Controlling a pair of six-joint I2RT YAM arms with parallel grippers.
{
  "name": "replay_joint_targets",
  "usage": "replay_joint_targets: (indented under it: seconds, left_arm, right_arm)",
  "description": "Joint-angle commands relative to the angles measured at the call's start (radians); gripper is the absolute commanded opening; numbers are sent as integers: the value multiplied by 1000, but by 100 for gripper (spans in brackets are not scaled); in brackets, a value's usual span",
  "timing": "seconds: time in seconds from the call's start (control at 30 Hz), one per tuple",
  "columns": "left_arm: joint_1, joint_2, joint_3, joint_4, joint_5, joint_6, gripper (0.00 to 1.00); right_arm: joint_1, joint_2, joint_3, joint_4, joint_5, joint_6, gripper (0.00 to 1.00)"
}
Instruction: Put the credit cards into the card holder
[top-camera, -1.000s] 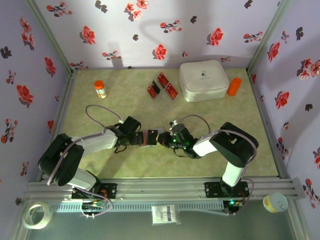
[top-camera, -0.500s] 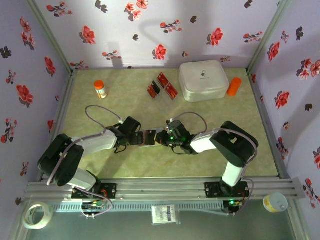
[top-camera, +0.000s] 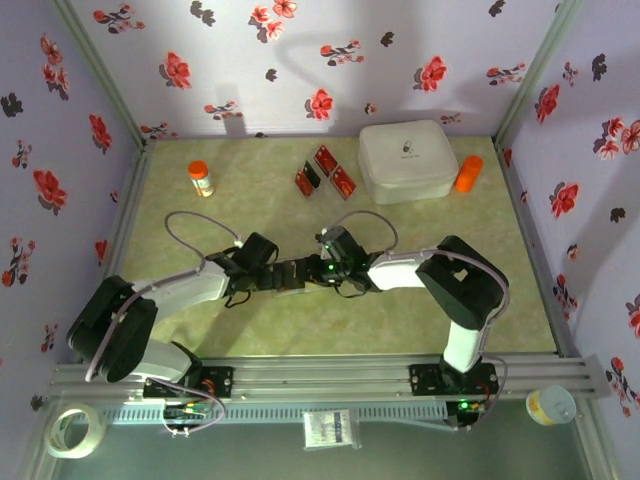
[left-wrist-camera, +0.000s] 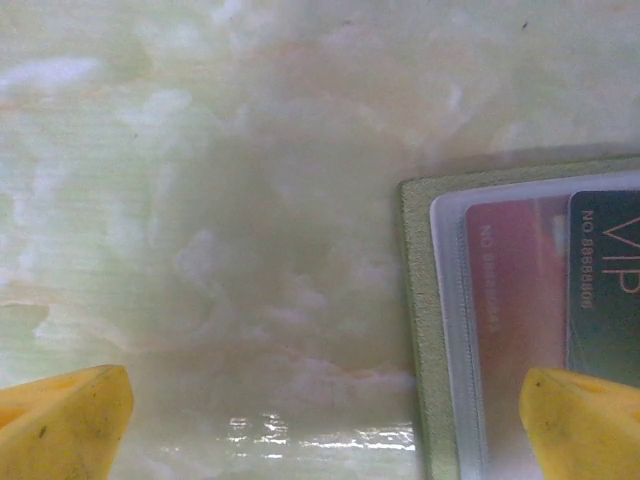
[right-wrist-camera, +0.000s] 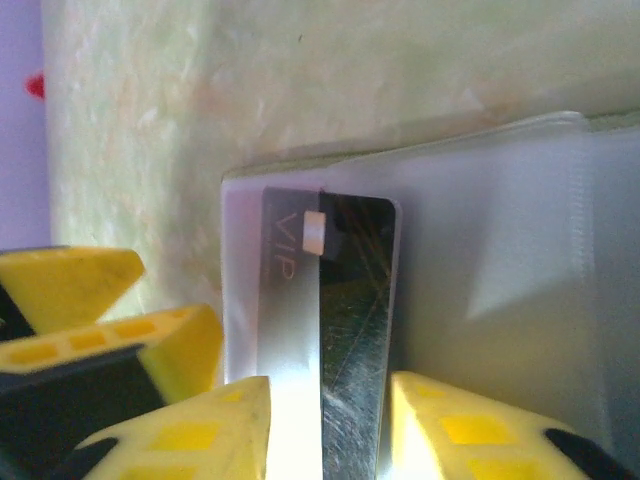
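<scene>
- Card holder (top-camera: 293, 275) lies open on the counter (top-camera: 250, 215), front centre, between the left gripper (top-camera: 270, 277) and the right gripper (top-camera: 320, 270).
- Its clear sleeve (right-wrist-camera: 500, 250) contains a credit card (right-wrist-camera: 345, 300) marked VIP. The left wrist view shows a red face and a dark face (left-wrist-camera: 600, 290) through the plastic; one card or two, cannot tell.
- Three more credit cards (top-camera: 343, 181) lie loose at the back of the counter, just left of the white box (top-camera: 407, 160).
- Left jaws wide apart: one fingertip (left-wrist-camera: 575, 420) over the holder, the other (left-wrist-camera: 60, 425) over bare counter.
- Right jaws apart, straddling the sleeved card's near end.
- Since a second ago, the right gripper has shifted left onto the holder. Holder, left gripper and back cards are unmoved.
</scene>
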Motion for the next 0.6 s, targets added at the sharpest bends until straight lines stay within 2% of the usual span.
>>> replay_joint_targets:
  seconds: [0.0,0.13,0.37,0.5,0.57]
  left_arm:
    - [21,-52,8,-31,17,-37,100]
    - [37,-81,-7,-40,18,-46,100]
    - [69,-99,-45,-71,-3,-58,100]
    - [83,-98,-58,-94,-23,-66,100]
    - [88,-90,-57,-106,-33,-64,100]
  right_arm:
    - [2,-80,51,-233,41,-126,42]
    - [1,-134,109,-380,107,-199,43]
    - [2,-124,200,-505,161,-261,40]
    - [2,-101,239,-539,196,-276,32]
    - [2,-84,258,-551,208,-282,21]
